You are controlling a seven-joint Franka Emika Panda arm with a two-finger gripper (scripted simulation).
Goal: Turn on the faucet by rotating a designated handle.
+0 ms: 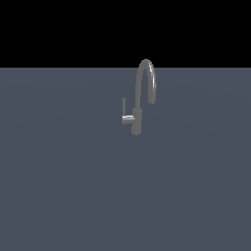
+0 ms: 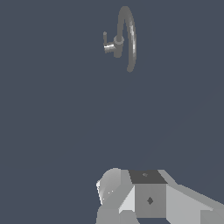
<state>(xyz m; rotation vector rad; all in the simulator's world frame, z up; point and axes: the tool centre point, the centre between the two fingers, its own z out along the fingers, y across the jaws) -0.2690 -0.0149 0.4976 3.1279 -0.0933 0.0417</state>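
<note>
Handle (image 1: 124, 111) is tiny next to spout (image 1: 147, 78), frame centre; arm could nudge wrong part, fingers' state can't tell.

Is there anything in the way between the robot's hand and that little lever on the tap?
Nothing visible is. In the wrist view only bare grey surface lies between the gripper's body and the handle of the faucet.

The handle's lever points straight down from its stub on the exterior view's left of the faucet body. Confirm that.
Not right: in the exterior view the handle has its lever standing up from the stub, not down. It does sit on the exterior view's left of the faucet body.
</note>
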